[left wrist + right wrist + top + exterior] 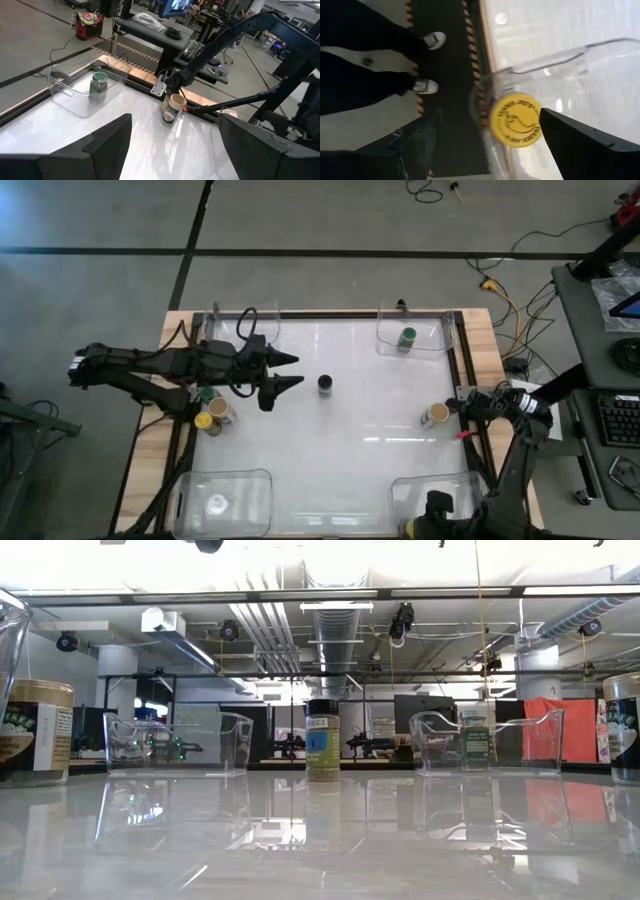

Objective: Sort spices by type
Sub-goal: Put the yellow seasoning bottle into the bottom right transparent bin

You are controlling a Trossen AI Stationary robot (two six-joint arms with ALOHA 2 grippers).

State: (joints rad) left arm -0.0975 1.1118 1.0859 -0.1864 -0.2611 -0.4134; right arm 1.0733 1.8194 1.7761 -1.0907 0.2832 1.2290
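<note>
A black-lidded spice jar [326,385] [322,740] stands upright mid-table. My left gripper [290,372] [180,150] hovers open just left of it. Green-lidded [208,394], tan-lidded [219,410] and yellow-lidded [204,422] jars stand under the left arm. A green-lidded jar [407,337] [98,82] stands in the far right tub. A tan-lidded jar [437,414] [172,107] stands by the right edge. My right gripper [432,508] [485,145] is open above the near right tub's corner. A yellow-lidded jar [515,120] [408,528] is below, between its fingers.
Clear tubs sit at the table's corners: far left [245,320], far right [440,330], near left [250,480], empty, near right [465,480]. A person's feet [427,62] stand on the floor beyond the near right corner. Open tabletop lies around the black-lidded jar.
</note>
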